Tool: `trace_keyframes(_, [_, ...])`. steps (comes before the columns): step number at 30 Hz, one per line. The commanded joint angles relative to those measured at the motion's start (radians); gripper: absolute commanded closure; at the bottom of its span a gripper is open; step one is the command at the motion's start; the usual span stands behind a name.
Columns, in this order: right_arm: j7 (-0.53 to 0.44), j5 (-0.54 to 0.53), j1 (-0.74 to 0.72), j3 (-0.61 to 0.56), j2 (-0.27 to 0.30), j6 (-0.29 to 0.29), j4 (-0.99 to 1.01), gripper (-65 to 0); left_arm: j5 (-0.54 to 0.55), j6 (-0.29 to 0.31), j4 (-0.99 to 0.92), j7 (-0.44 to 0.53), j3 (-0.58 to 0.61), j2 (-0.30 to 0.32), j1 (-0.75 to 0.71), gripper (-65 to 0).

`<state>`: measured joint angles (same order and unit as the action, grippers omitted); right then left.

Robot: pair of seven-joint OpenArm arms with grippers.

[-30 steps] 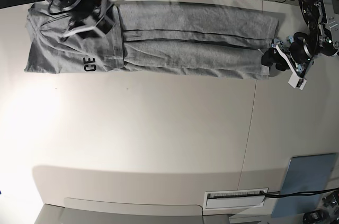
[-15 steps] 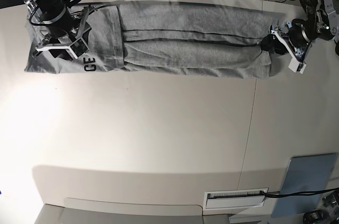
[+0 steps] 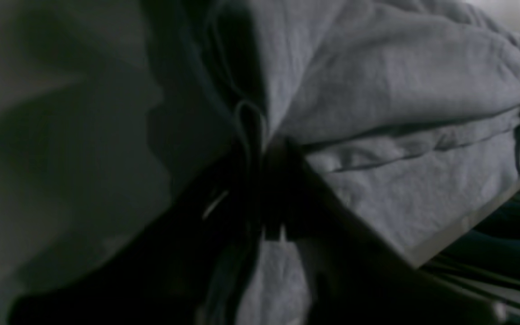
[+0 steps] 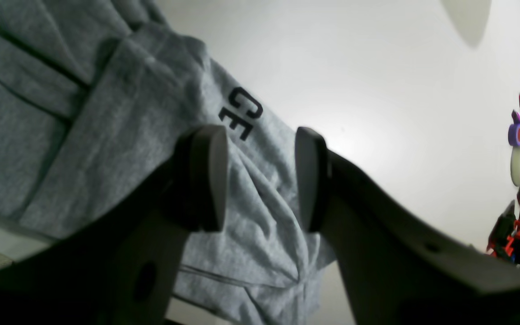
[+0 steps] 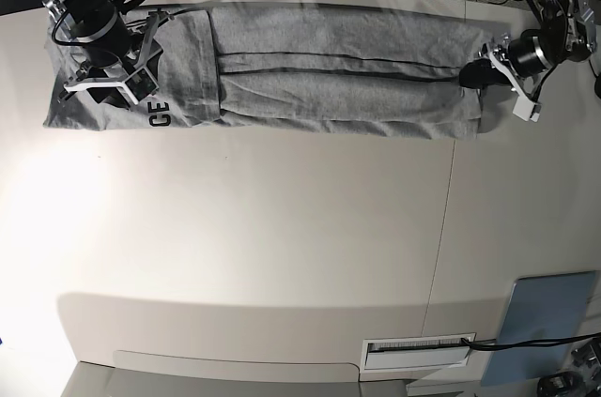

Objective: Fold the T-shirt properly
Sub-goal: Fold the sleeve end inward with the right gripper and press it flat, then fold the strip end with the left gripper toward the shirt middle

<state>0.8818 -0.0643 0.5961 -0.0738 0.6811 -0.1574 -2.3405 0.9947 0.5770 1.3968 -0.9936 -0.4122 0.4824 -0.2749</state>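
Base view: left hand pinching T-shirt edge; right hand half open, gripping nothing.

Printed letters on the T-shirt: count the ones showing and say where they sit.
2: a black C and E side by side near the T-shirt edge by the right gripper. More may be folded under.

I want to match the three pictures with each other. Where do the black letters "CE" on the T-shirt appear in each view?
Base view: the letters lie at the left end of the T-shirt, just below the right gripper.
Right wrist view: the letters sit just above the open fingers.
Left wrist view: not in it; only plain grey cloth.
Shared landmark: the T-shirt's grey cloth.
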Motion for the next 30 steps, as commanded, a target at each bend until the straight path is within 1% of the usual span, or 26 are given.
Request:
trace_keyframes(1, [-0.018,0.025,0.0,0.01,0.014,0.006,-0.016,-24.9,-0.004,-0.003,0.01,0.006,-0.003,0.018,0.014,0.0])
trace_keyframes(2, [-0.018,0.043,0.0,0.01,0.014,0.021,-0.016,-24.9,-0.013,-0.005,0.01,0.004,-0.003,0.021,0.023,0.0])
trace_keyframes(3, [-0.019,0.063,0.0,0.011,0.014,0.053,-0.016,-24.9,-0.026,-0.021,0.011,0.003,-0.004,0.026,0.031,0.0])
trace_keyframes(5, [-0.018,0.108,0.0,0.011,0.015,0.125,-0.016,-24.8,-0.076,-0.068,0.014,0.003,-0.004,0.037,0.052,0.0])
trace_keyframes(6, [-0.018,0.12,0.0,0.017,0.014,0.148,-0.016,-24.9,-0.104,-0.086,0.02,0.004,-0.004,0.044,0.063,0.0])
trace_keyframes(8, [-0.016,0.118,0.0,0.047,0.014,0.158,-0.016,-24.8,-0.171,-0.123,0.046,0.004,-0.004,0.059,0.078,0.0])
trace_keyframes(12, [-0.02,0.076,0.0,0.148,0.014,0.158,0.103,-24.8,-0.311,-0.234,0.133,0.006,-0.003,0.085,0.079,0.0])
trace_keyframes(14, [-0.027,0.04,0.0,0.207,0.014,0.158,0.155,-24.8,-0.358,-0.275,0.195,-0.002,-0.003,0.088,0.069,0.0])
trace_keyframes(15, [-0.033,0.017,0.0,0.237,0.014,0.157,0.176,-24.8,-0.365,-0.286,0.231,-0.018,-0.003,0.085,0.066,0.0])
trace_keyframes(18, [-0.05,-0.039,0.0,0.314,0.014,0.154,0.217,-24.8,-0.386,-0.292,0.368,-0.057,-0.003,0.058,0.047,0.0])
trace_keyframes(21, [-0.054,-0.049,0.0,0.355,0.014,0.153,0.237,-24.8,-0.396,-0.292,0.525,-0.1,-0.002,-0.005,0.016,0.0])
trace_keyframes(23, [-0.055,-0.049,0.0,0.359,0.014,0.153,0.241,-24.8,-0.388,-0.289,0.618,-0.098,-0.002,-0.053,-0.017,0.0])
trace_keyframes(27, [-0.053,-0.056,0.0,0.359,0.014,0.153,0.241,-24.8,-0.292,-0.286,0.747,-0.087,0.019,-0.131,-0.099,0.0])
trace_keyframes(29, [-0.053,-0.056,0.0,0.359,0.014,0.153,0.241,-24.8,-0.266,-0.264,0.783,-0.08,0.068,-0.16,-0.129,0.0])
trace_keyframes(30, [-0.054,-0.056,0.0,0.359,0.014,0.153,0.241,-24.8,-0.254,-0.263,0.79,-0.079,0.103,-0.172,-0.135,0.0])
